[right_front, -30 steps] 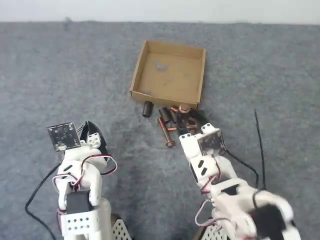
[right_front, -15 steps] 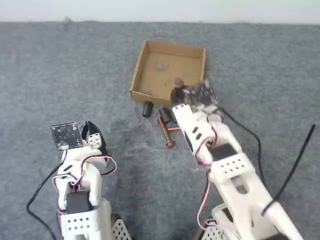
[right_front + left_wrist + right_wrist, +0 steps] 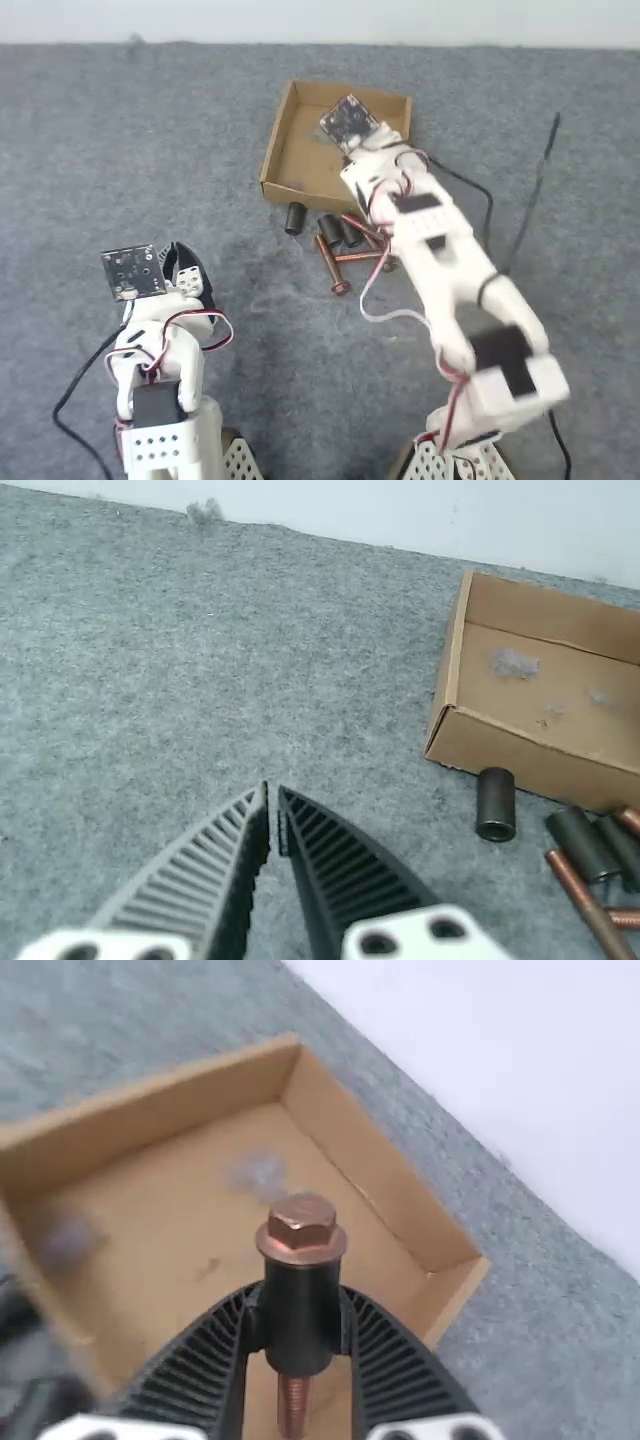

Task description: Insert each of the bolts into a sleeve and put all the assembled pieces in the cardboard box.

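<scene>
Clamping a sleeve [image 3: 297, 1322], its bolt [image 3: 301, 1226] tip cut off, your right gripper [image 3: 297, 1305] has the cardboard box [image 3: 150, 1110], lint [image 3: 255, 1172] inside, beneath its fingers [image 3: 200, 1370]; your left gripper [image 3: 272, 802] is closed, bare.

The table [image 3: 120, 130] is lit brightly and evenly by soft, diffuse light; weak, short shadows are cast close beside the cardboard box [image 3: 276, 140] and the loose sleeve [image 3: 295, 217]; the white wall [image 3: 500, 1040] is rendered brightest.

arms [image 3: 440, 250]: white shells | wires [image 3: 228, 335]: red, black, perhaps white | tool fingers [image 3: 200, 1375]: black, ribbed
</scene>
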Controlling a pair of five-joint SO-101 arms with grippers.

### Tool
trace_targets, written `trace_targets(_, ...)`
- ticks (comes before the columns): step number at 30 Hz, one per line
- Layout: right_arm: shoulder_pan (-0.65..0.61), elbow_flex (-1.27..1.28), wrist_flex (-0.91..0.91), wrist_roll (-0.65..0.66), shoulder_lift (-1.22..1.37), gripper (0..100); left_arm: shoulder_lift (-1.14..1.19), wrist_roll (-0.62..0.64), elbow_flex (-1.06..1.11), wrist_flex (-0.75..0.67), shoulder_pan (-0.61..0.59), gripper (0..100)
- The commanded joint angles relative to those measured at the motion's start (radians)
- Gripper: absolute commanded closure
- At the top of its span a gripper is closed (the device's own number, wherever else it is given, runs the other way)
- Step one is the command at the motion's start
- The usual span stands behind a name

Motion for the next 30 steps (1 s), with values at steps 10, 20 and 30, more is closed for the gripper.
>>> trace_targets(10, 0.033, -0.29, 0.12, 0.083, 0.194, 81.7, -0.003, -0.014, -0.008, -0.038, 0.0, 99)
trace_targets(20, 0.025, -0.285, 0.323, 0.074, 0.012, 97.8, -0.003, -0.014, -0.008, -0.052, 0.0, 99)
trace_targets(30, -0.001, -0.285, 0.955, -0.232, -0.257, 99.2, -0.002, -0.014, -0.008, -0.052, 0.0, 99)
